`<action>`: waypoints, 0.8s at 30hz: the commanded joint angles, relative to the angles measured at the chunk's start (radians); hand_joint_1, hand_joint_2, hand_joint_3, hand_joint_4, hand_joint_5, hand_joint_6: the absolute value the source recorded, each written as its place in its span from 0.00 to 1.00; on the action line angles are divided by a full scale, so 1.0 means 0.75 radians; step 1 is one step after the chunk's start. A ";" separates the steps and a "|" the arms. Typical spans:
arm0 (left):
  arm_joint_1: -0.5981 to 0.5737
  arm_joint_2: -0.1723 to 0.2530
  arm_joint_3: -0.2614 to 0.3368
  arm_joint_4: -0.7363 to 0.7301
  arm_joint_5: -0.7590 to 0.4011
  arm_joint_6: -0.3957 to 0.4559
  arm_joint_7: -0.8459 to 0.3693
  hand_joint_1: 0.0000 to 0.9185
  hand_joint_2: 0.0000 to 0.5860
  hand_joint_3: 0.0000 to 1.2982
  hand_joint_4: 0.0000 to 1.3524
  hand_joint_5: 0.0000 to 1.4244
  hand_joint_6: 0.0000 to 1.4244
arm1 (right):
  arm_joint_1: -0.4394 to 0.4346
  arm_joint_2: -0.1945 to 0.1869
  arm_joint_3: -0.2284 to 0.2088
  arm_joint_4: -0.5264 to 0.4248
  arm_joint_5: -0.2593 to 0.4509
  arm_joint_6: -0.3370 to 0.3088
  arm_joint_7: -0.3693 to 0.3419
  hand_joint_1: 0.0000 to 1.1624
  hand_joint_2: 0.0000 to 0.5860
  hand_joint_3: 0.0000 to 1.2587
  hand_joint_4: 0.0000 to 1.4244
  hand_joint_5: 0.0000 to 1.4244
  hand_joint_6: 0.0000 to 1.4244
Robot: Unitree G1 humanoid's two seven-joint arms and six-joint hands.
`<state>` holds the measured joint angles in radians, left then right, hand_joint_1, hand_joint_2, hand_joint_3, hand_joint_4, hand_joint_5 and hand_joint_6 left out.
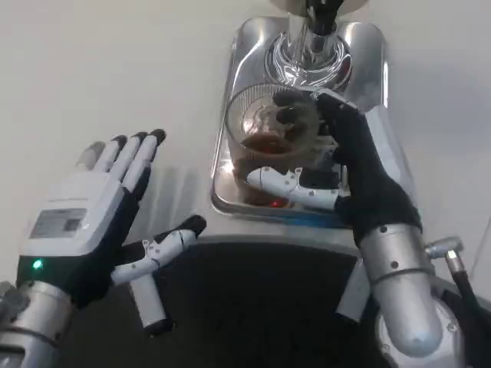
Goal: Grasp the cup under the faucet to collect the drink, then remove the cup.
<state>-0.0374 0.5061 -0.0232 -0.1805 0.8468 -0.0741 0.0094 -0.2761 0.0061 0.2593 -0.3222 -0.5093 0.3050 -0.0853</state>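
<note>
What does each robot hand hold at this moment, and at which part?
The right robot hand holds the clear cup by its side wall, under the faucet. The left robot hand holds nothing.

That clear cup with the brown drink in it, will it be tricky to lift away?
Probably somewhat. The cup looks clear, ribbed and rigid, but it may still slip in the right hand gripping it. The dark drink adds weight and could slosh if tilted. It is held above a shiny metal tray, likely slick.
</note>
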 commanded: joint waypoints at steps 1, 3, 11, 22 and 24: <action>0.016 0.051 -0.035 -0.048 0.099 0.097 -0.107 0.00 0.25 0.00 0.00 0.00 0.00 | 0.082 -0.011 0.014 -0.156 0.032 -0.008 0.072 1.00 0.42 0.62 0.56 0.59 0.76; 0.010 0.073 -0.037 -0.056 0.121 0.123 -0.139 0.00 0.24 0.00 0.00 0.00 0.00 | 0.130 -0.036 0.011 -0.225 0.050 -0.012 0.122 1.00 0.42 0.62 0.56 0.59 0.76; -0.012 0.159 -0.046 -0.101 0.154 0.123 -0.205 0.00 0.24 0.00 0.00 0.00 0.00 | 0.281 -0.095 0.001 -0.441 0.104 0.008 0.253 1.00 0.42 0.61 0.55 0.58 0.76; 0.161 0.183 0.013 -0.325 0.131 0.106 -0.221 0.00 0.24 0.00 0.00 0.00 0.00 | 0.535 -0.137 0.061 -0.784 0.095 0.095 0.356 1.00 0.43 0.61 0.55 0.58 0.76; 0.196 0.182 0.029 -0.366 0.127 0.096 -0.227 0.00 0.24 0.00 0.00 0.00 0.00 | 0.564 -0.151 0.062 -0.832 0.098 0.106 0.380 1.00 0.42 0.61 0.55 0.59 0.77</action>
<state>0.0751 0.6287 -0.0192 -0.4211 0.9464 0.0077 -0.1452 0.1287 -0.0996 0.2965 -0.8863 -0.4449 0.3837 0.1851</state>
